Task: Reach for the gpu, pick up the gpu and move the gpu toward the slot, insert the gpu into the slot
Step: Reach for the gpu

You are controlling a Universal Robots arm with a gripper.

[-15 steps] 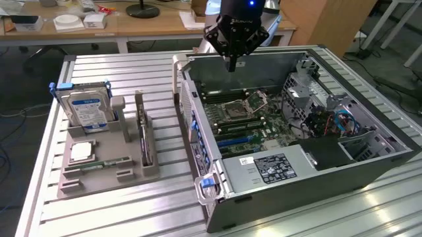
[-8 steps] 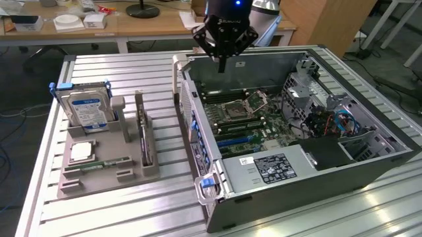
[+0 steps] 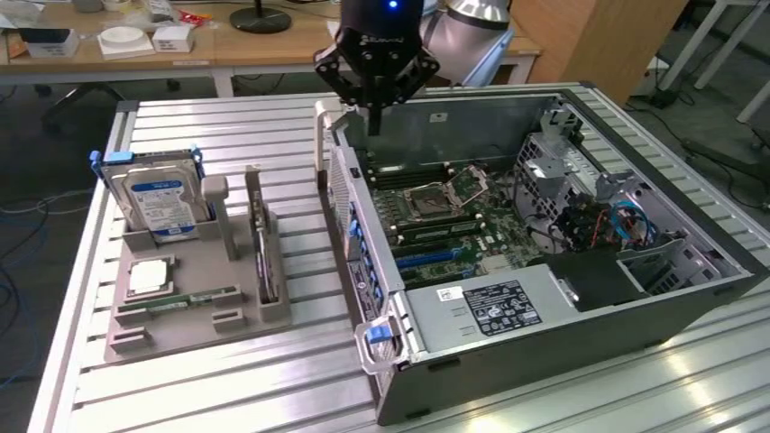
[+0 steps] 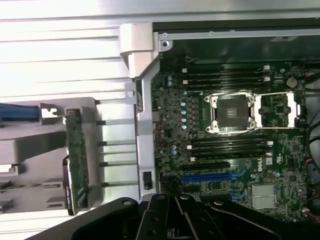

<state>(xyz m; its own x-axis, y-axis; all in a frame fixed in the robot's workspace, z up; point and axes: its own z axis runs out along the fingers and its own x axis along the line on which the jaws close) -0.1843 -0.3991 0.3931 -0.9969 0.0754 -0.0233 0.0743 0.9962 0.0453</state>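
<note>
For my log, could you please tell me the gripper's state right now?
Gripper: shut, holding nothing, above the computer case; the gpu stands in its holder.

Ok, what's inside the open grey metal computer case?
A green motherboard with a square silver CPU socket, black slots and a long blue slot, plus blue cables. The silver labelled box covers whatever lies under it. The dark flat gpu stands outside, in the grey tray.
</note>
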